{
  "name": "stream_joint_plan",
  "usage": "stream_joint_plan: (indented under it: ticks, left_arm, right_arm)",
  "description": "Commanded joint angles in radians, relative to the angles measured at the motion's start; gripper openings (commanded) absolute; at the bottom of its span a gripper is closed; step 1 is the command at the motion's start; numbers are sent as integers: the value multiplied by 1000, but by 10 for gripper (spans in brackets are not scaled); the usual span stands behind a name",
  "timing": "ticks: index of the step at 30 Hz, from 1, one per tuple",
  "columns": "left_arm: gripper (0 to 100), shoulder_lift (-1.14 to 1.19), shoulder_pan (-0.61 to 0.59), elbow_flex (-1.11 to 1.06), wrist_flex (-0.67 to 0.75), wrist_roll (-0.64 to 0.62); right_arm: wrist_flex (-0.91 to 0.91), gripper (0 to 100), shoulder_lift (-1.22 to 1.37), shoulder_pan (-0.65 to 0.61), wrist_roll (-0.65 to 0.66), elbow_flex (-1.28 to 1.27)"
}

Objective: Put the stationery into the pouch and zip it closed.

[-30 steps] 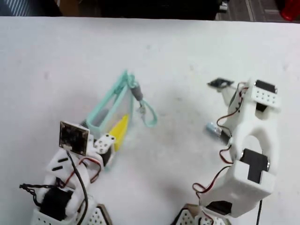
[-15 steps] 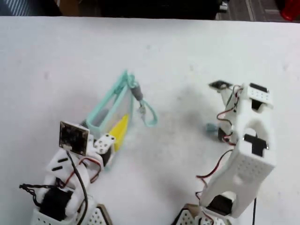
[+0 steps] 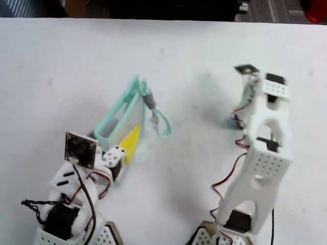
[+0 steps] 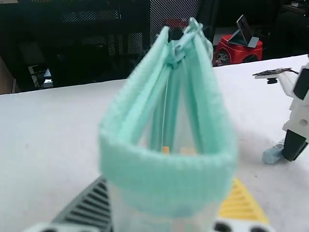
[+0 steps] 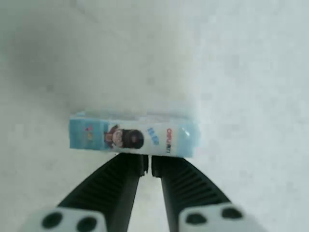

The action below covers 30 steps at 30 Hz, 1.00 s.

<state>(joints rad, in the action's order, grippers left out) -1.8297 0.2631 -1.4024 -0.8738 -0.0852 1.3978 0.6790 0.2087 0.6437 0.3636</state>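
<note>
One mint pouch [image 3: 122, 109] and one pale blue eraser [image 5: 134, 135] sit well apart on the white table [image 3: 61, 61]. The left gripper [image 4: 169, 193] clamps the pouch's near end, and the pouch's mouth stands open. The right gripper [image 5: 148, 162] has its fingers drawn nearly together on nothing, tips at the eraser's long edge, while from above the right arm [image 3: 258, 153] partly hides the eraser.
</note>
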Motion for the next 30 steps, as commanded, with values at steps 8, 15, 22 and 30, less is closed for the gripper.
stream_joint_plan:
  ticks: [8, 15, 22, 30]
  left_arm:
    - [211, 7, 19, 11, -6, -5]
    - [211, 7, 16, 11, -6, -5]
    - [211, 7, 15, 11, -6, -5]
    - [211, 7, 15, 11, -6, -5]
  right_arm:
    - [81, 20, -177, -58, -189, 51]
    - [202, 25, -223, -166, -592, 57]
    - [211, 181, -220, -147, -925, 31]
    - [48, 192, -220, -116, -1074, -23]
